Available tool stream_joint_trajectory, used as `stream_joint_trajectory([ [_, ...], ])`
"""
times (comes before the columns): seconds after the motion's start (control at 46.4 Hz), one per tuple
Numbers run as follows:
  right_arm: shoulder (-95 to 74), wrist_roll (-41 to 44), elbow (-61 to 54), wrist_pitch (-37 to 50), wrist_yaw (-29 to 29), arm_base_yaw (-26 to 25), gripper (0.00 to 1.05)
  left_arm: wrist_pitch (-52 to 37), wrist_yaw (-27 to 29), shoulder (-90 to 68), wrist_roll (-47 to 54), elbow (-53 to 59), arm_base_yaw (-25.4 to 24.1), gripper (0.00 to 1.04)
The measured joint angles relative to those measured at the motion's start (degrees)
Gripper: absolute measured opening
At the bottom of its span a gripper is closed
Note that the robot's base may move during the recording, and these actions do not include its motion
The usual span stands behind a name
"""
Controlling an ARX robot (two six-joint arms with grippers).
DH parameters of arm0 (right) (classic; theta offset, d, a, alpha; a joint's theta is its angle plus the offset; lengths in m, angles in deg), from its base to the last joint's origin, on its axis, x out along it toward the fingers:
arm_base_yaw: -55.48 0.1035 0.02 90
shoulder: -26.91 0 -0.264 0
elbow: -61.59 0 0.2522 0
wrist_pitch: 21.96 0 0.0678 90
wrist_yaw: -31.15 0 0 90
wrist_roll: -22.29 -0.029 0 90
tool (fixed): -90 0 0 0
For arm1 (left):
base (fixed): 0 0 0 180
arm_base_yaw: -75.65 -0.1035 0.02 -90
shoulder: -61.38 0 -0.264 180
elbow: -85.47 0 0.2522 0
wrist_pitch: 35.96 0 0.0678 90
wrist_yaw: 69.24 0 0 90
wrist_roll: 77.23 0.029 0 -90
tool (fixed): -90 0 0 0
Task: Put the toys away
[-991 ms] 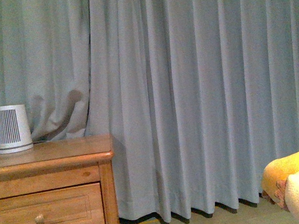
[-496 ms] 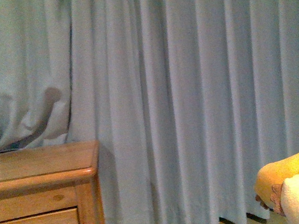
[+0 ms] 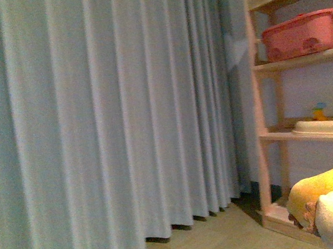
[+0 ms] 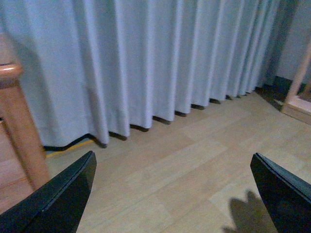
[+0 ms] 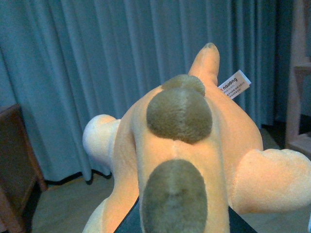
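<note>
The front view is soft and smeared, the curtain [image 3: 96,119] folds blurred under a greenish cast, and the plush [image 3: 330,197] glares pale at the corner. The left wrist view is evenly lit and sharper, with a faint shadow on the floor [image 4: 184,165]. The right wrist view is dimmer and bluish, with the plush [image 5: 180,145] close and softly focused.

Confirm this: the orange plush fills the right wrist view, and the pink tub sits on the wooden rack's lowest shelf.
Wrong shelf: the front view shows the pink tub on an upper shelf of the wooden rack, above the white tray. The orange plush does fill the right wrist view.
</note>
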Motion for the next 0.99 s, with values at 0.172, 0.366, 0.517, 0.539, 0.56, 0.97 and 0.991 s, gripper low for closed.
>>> stream_joint_trajectory([
  [0.172,0.0,0.0,0.0,0.0,0.2,0.0,0.08,0.0,0.0,0.0,0.0,0.0,0.0,0.99],
  [0.366,0.0,0.0,0.0,0.0,0.2,0.0,0.08,0.0,0.0,0.0,0.0,0.0,0.0,0.99],
  [0.517,0.0,0.0,0.0,0.0,0.2,0.0,0.08,0.0,0.0,0.0,0.0,0.0,0.0,0.99],
  [0.539,0.0,0.0,0.0,0.0,0.2,0.0,0.08,0.0,-0.1,0.0,0.0,0.0,0.0,0.99],
  [0.56,0.0,0.0,0.0,0.0,0.2,0.0,0.08,0.0,0.0,0.0,0.0,0.0,0.0,0.99],
  [0.97,0.1,0.0,0.0,0.0,0.7,-0.1,0.08,0.0,-0.4,0.0,0.0,0.0,0.0,0.99],
  [0.991,0.1,0.0,0.0,0.0,0.7,-0.1,0.08,0.0,-0.4,0.0,0.0,0.0,0.0,0.99],
])
